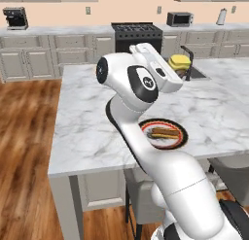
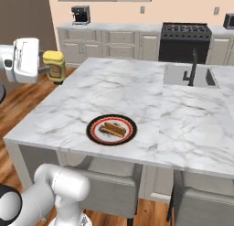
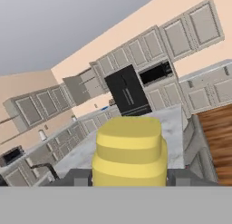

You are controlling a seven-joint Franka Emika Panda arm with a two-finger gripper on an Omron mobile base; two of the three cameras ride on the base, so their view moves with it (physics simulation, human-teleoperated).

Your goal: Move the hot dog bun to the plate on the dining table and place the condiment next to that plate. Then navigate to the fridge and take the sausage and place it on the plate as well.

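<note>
— What did you have in your jaws at that moment?

— My gripper [image 2: 51, 69] was closed partway on the condiment [image 2: 55, 66], a finger on each flank of the yellow bottle. In the hand view its yellow body [image 3: 130, 150] sat right between my fingertips [image 3: 74, 177], touching them on both sides. I held it up in the air, clear of the marble.

— And where over the dining table was that?

— From the right base view the bottle hung just off the left edge of the dining table [image 2: 137, 90]. From the left base view it showed as a yellow lump [image 1: 179, 62] past my wrist, in front of the faucet [image 1: 187, 59].

— What about the bun?

— The hot dog bun [image 2: 113, 128] lay on the plate [image 2: 93, 132], which sat close to the table's near edge. In the left base view my arm covered part of that plate [image 1: 181, 136], though the bun [image 1: 164, 132] was plain to see.

— Anything farther off?

— The sink [image 2: 173, 76], then the black stove [image 2: 184, 40] against the back wall. The hand view reached the fridge [image 3: 128, 92], dark among pale cabinets.
</note>
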